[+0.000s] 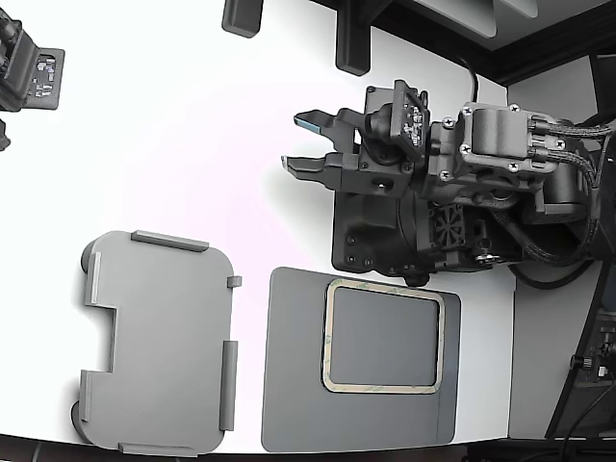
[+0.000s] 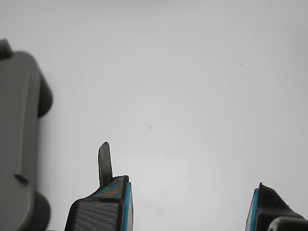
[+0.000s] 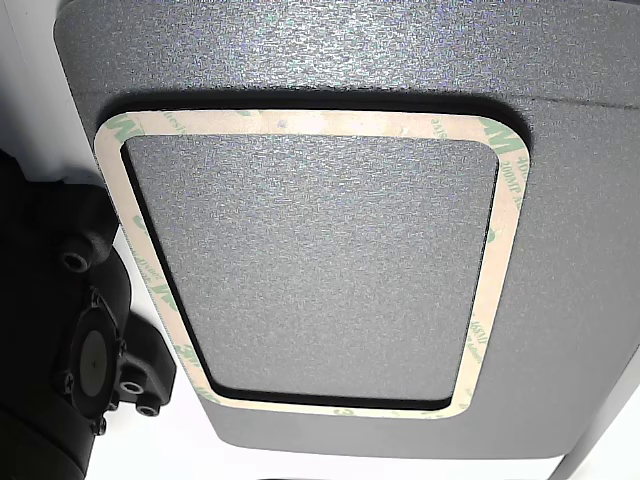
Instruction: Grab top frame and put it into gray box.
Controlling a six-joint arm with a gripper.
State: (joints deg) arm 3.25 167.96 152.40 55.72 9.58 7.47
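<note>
White table [image 1: 192, 125], smooth, bright. Gray box [image 1: 159, 342] lies flat on table, toward exterior view's left, near bottom edge; corner of it shows in wrist view too [image 2: 17, 144]. Dark gray mat [image 1: 294, 404] lies flat on table just beside box, on exterior view's right, small strip of white table between them. Top frame [image 1: 332, 337] lies on mat, not on table. Black robot gripper and wrist held above table just behind mat. Dark blocks [image 1: 243, 17] at table's far edge.

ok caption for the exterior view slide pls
Open tool above bare white table; tan frame on dark mat, empty gray box at the view's left.
</note>
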